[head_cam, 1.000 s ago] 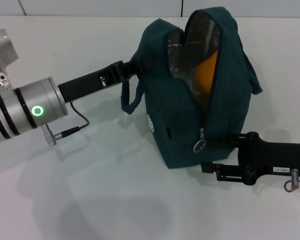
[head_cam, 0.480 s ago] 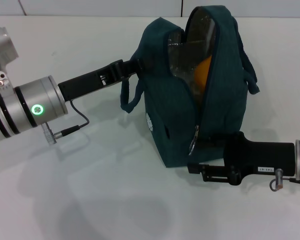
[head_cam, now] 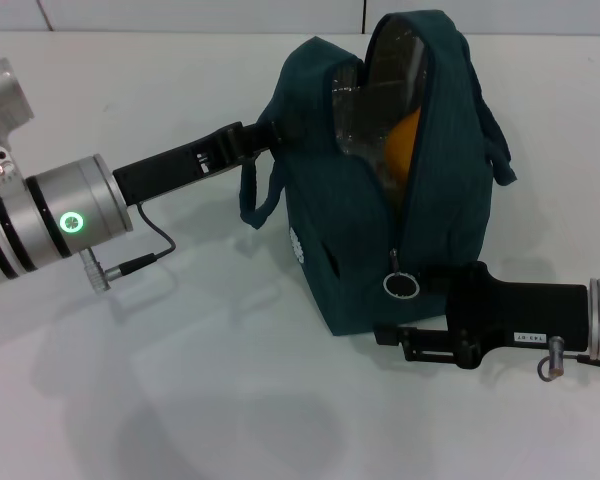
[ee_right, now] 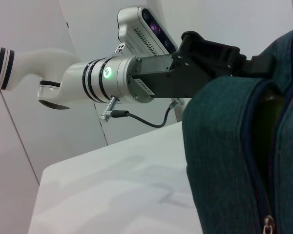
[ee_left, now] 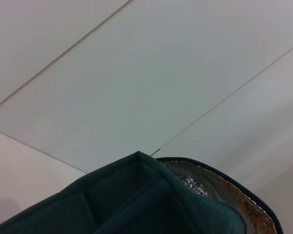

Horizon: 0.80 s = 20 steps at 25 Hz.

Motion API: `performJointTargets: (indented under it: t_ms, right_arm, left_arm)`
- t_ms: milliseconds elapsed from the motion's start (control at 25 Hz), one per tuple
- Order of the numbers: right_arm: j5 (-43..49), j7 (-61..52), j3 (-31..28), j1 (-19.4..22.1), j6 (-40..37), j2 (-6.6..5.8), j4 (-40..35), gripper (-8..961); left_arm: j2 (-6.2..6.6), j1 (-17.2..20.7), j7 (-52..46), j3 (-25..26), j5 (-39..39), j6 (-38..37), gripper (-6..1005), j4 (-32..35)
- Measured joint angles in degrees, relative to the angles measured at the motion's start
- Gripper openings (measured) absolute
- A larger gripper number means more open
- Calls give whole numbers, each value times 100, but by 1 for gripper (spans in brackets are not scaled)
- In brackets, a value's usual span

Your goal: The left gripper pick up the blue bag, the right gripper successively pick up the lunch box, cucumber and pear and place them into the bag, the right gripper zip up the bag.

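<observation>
The blue bag (head_cam: 380, 190) is held upright near the table's (head_cam: 180, 400) far edge by the left gripper (head_cam: 265, 135), fingers pinching its side. The ring zipper pull (head_cam: 401, 285) is met by the right gripper (head_cam: 430, 285); its fingers are part open. The pear (head_cam: 400, 150) is seen inside.

Worktop (head_cam: 230, 400): plain white, matte, w/ soft grey shadows on it nr the front edge of head view. Behind its far edge, light wall panels (head_cam: 200, 15) w/ thin dark vertical seams. Left wrist view: pale panelled surface (ee_left: 136, 73) crossed by thin diagonal seams. Right wrist view: white worktop corner (ee_right: 112, 195), off-white wall panels (ee_right: 34, 122) behind w/ narrow joints. Light even, diffuse, no hard glare.
</observation>
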<state>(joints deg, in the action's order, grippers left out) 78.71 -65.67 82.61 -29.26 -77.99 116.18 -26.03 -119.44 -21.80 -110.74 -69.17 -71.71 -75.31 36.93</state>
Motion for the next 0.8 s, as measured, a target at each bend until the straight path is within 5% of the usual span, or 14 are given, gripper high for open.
performJointTargets:
  t_ms: [800]
  right_arm:
    - [-86, -14, -63, 165, 23, -35, 11, 618]
  left_arm:
    - [0, 76, 43, 0, 0, -72, 41, -2]
